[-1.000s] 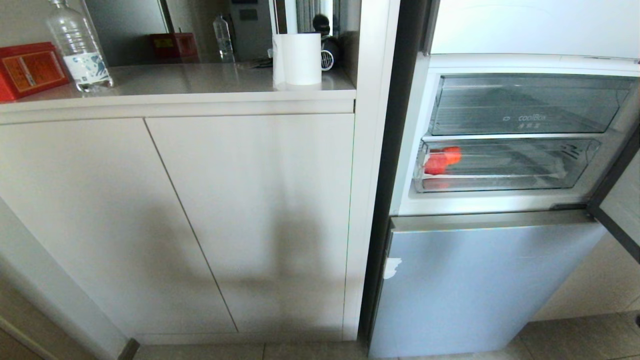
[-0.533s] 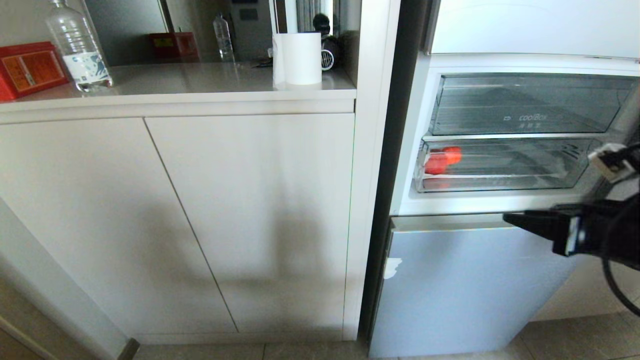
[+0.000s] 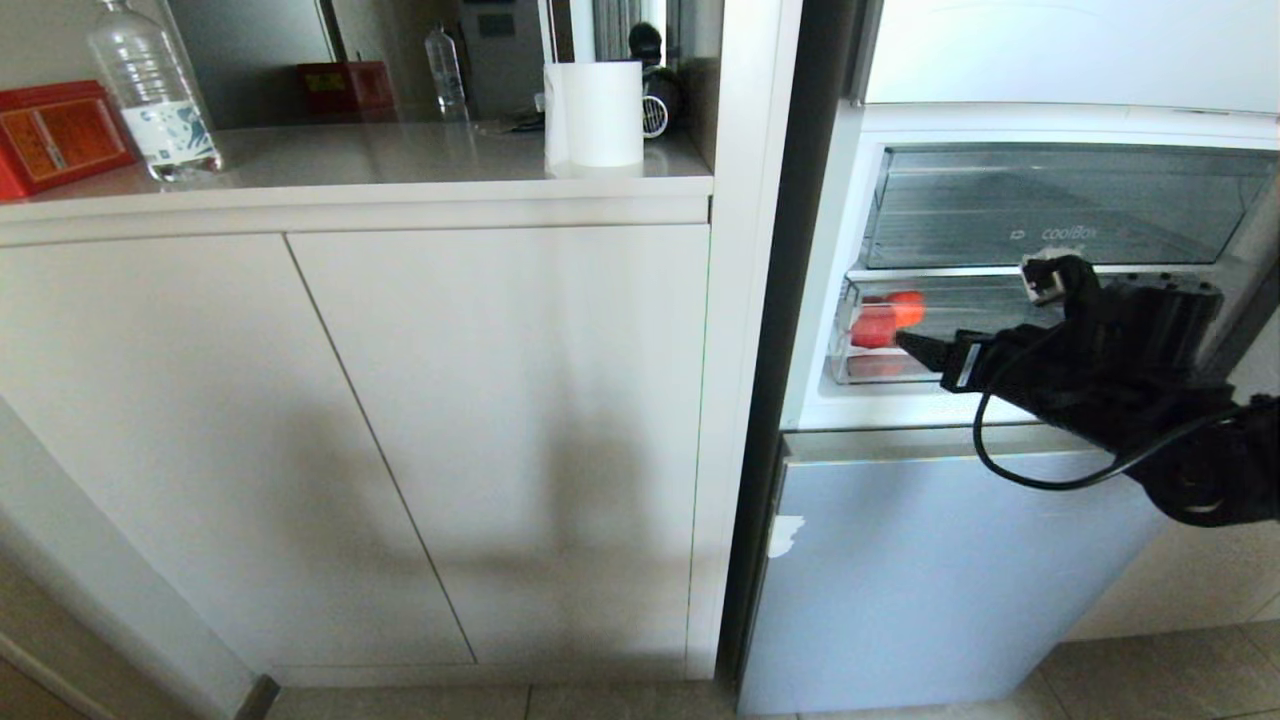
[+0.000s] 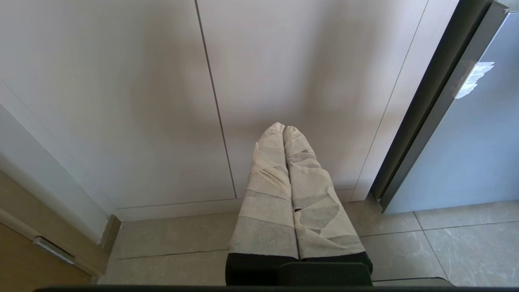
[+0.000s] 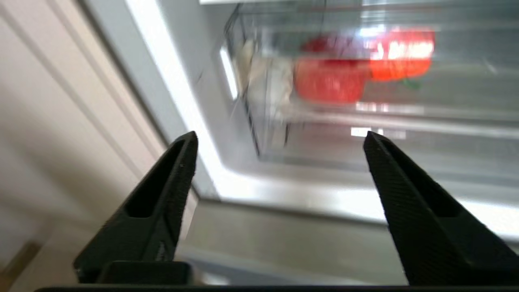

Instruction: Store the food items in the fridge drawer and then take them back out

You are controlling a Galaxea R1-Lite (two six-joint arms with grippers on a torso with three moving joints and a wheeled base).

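Note:
Two food items, a red piece [image 3: 873, 327] and a red-orange one [image 3: 906, 308], lie at the left end of the clear fridge drawer [image 3: 985, 298], which sits pushed into the fridge. My right gripper [image 3: 903, 340] hovers just in front of the drawer's front lip and points left toward the pieces. In the right wrist view the right gripper [image 5: 279, 136] is open and empty. The red piece [image 5: 328, 83] and the red-orange piece [image 5: 401, 54] show behind the clear drawer wall [image 5: 429, 121]. My left gripper [image 4: 284, 128] is shut and parked low before the cabinet.
Above the drawer sits a clear lettered bin [image 3: 1060, 205]. Below it is the shut grey freezer door [image 3: 950, 570]. To the left stand beige cabinet doors [image 3: 500, 440] under a counter with a water bottle [image 3: 155, 95], a red box [image 3: 60, 135] and a white roll [image 3: 598, 115].
My right arm has come into the head view from the right and swung left to the drawer's front. The food pieces and drawer have not moved.

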